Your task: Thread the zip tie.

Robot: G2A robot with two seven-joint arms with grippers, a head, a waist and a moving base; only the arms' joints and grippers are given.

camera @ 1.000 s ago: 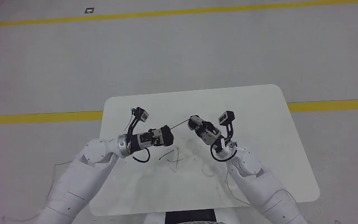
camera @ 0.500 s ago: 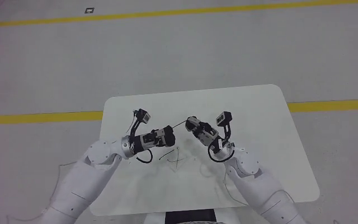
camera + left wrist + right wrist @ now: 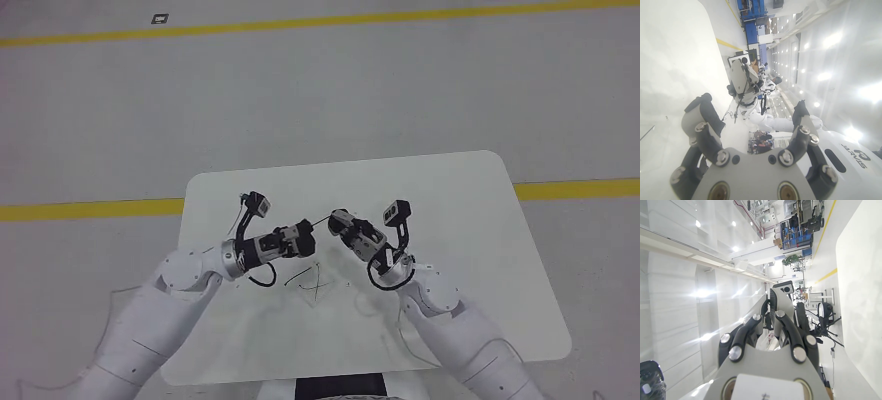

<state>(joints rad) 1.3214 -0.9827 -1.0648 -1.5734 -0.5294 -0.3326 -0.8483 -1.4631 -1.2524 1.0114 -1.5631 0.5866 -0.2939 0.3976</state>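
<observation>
A thin black zip tie is held in the air over the white table, between my two grippers. My right gripper is shut on one end of it. In the left wrist view the right gripper sits a short way off with the zip tie hanging out of its fingers. My left gripper faces it from the other side, open. Its two fingers stand wide apart with nothing between them. In the right wrist view the right gripper has its fingers pressed together.
Both arms hover over the middle of the table. Bare tabletop lies toward its far right corner and near right edge. Grey floor with yellow lines surrounds the table.
The two grippers have drawn a little closer together: the left one shifted toward the zip tie's free end, and the right one edged toward the left.
</observation>
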